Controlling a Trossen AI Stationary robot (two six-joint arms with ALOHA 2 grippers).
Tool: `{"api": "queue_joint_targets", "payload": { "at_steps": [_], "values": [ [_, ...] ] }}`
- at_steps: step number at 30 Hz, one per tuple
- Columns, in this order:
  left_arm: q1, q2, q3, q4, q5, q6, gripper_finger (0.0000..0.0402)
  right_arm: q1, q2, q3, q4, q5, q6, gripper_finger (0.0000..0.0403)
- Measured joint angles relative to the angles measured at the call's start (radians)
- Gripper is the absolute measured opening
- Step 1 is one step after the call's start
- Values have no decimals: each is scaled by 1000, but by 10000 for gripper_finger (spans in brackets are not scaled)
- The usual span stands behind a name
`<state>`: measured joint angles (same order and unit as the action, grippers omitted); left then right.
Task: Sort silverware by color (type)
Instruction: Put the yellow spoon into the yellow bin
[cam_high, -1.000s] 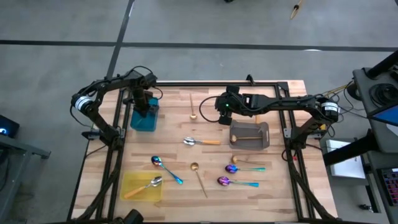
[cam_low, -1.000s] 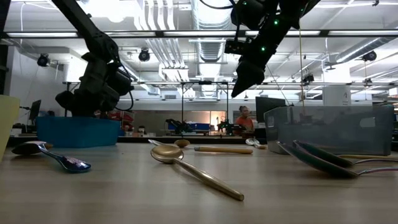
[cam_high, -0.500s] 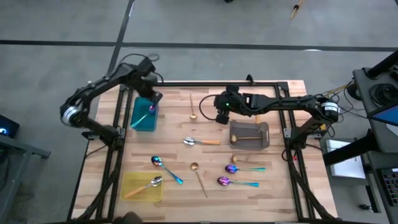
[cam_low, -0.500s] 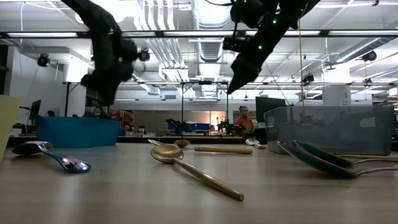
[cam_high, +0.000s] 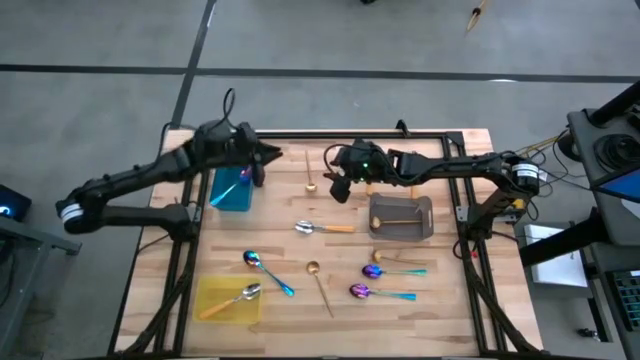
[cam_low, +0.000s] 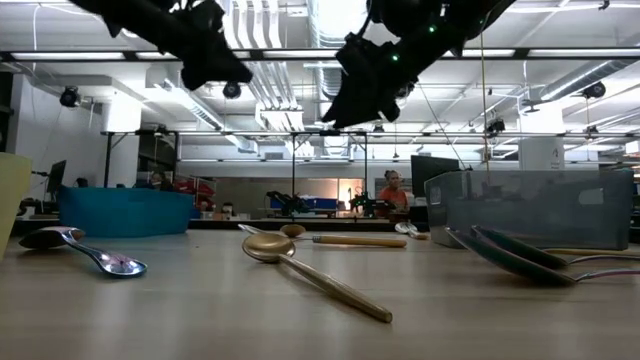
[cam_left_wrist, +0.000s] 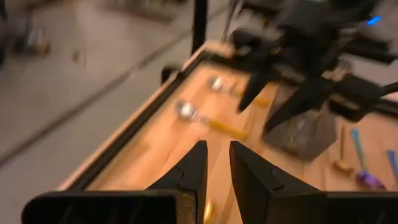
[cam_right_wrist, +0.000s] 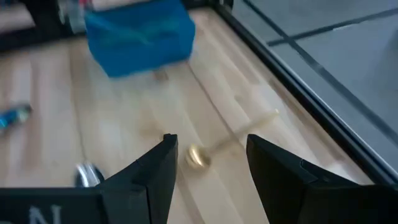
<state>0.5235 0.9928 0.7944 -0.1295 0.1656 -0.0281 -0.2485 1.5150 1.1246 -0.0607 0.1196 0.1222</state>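
Note:
My left gripper (cam_high: 264, 160) hangs in the air beside the teal tray (cam_high: 230, 190), narrowly open (cam_left_wrist: 216, 167) and holding nothing. An iridescent spoon (cam_high: 243, 176) lies in that tray. My right gripper (cam_high: 338, 186) hovers partly open (cam_right_wrist: 211, 163) above a gold spoon (cam_high: 310, 172) that lies flat near the table's far edge (cam_right_wrist: 199, 155). An orange-handled spoon (cam_high: 322, 228) lies mid-table. On the wood lie an iridescent spoon (cam_high: 268, 270), a gold one (cam_high: 320, 285), and two more iridescent ones (cam_high: 390, 270) (cam_high: 380, 292).
A grey tray (cam_high: 424, 214) right of centre holds a gold spoon (cam_high: 395, 222). A yellow tray (cam_high: 215, 310) at the near left holds an orange-handled spoon (cam_high: 235, 297). Black frame rails run along the table's edges. A person stands far off in the room behind.
My left gripper has risen out of the teal tray, swung toward the table's middle and tipped from pointing down to nearly level. My right gripper has shifted a little toward the table's left and rolled, staying open above the far gold spoon. The spoons on the table lie unmoved.

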Motion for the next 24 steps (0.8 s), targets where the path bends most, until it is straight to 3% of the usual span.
{"api": "queue_joint_targets", "payload": {
  "at_steps": [6, 16, 24],
  "values": [
    [-30, -56, -134, 219, 0, 71, 50, -1, 0, 37, -68, 2, 125, 183],
    [-29, -77, -168, 244, -1, 217, 50, 10, 12, 107, -145, -20, 224, 182],
    [-29, -77, -160, 235, 1, 286, 50, 4, 99, 210, -183, -17, 271, 182]
  ]
}}
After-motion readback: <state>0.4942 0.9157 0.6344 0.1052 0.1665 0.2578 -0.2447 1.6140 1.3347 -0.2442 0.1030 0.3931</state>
